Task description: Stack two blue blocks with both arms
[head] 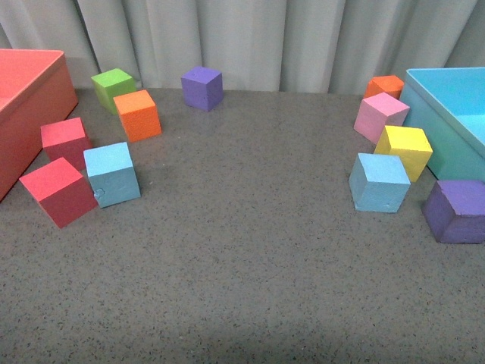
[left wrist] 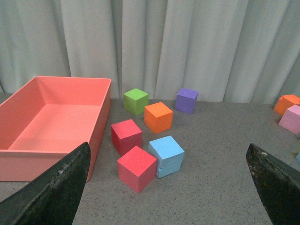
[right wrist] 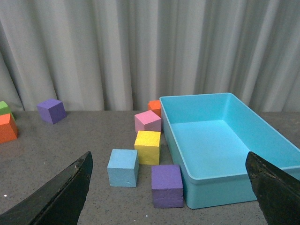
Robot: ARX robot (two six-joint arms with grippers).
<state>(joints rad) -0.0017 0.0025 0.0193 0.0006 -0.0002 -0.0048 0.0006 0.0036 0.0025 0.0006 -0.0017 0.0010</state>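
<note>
1. Two light sky-blue foam cubes are sitting well apart on the speckled grey counter [head: 242, 258]. The left blue cube [head: 112, 174] is resting near the salmon-red plastic bin [head: 30, 106], and the right blue cube [head: 378, 182] is resting near the turquoise plastic bin [head: 447, 114].
2. Both cubes are lying flat on the counter and nothing is being stacked yet, so the task appears to be only starting.
3. The left tool [left wrist: 168, 146] is hovering clear of the counter, released, with its fingers spread wide and gripping nothing. It is facing the left blue cube.
4. The right tool [right wrist: 168, 154] is likewise hanging released and empty, looking toward the right blue cube. With one cube lying on each side, each arm is probably being assigned its nearer one.
5. Neighbours are crowding both targets. A red foam cube [head: 59, 191] is sitting against the left blue cube's side. A yellow foam cube [head: 405, 150] is sitting just behind the right one, and a purple foam cube [head: 455, 211] is lying just beside it. The fingers will likely need to close on the free faces.
6. Neither arm is showing in the front view.
</note>
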